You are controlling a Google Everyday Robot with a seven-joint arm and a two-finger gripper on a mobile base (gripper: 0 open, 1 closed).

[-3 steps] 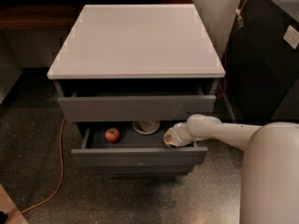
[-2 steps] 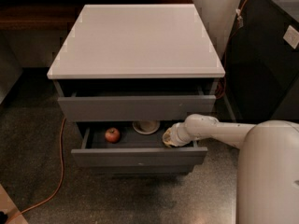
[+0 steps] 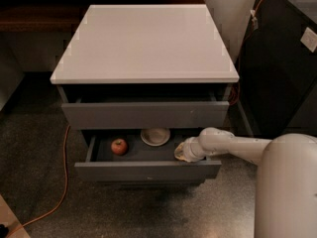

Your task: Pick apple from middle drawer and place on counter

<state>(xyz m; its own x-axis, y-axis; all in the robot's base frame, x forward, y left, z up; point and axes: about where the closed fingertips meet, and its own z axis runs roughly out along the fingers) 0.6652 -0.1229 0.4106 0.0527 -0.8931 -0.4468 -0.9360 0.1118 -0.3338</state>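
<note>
The middle drawer [image 3: 147, 171] is pulled out, and the small red apple [image 3: 119, 146] lies on its floor at the left. My gripper [image 3: 181, 151] reaches in over the drawer's right end, on a white arm coming from the right. It is well to the right of the apple and does not touch it. The counter [image 3: 146, 41], a light slab on top of the cabinet, has nothing on it.
A white shallow bowl [image 3: 155, 136] sits at the back of the middle drawer, between apple and gripper. The upper drawer [image 3: 146, 114] is slightly pulled out above it. An orange cable [image 3: 63, 182] runs over the floor at the left. A black unit [image 3: 282, 68] stands at the right.
My arm has sunk a little and shifted slightly to the front, keeping the gripper over the drawer's right end. Apple and bowl have moved a little to the front with the drawer.
</note>
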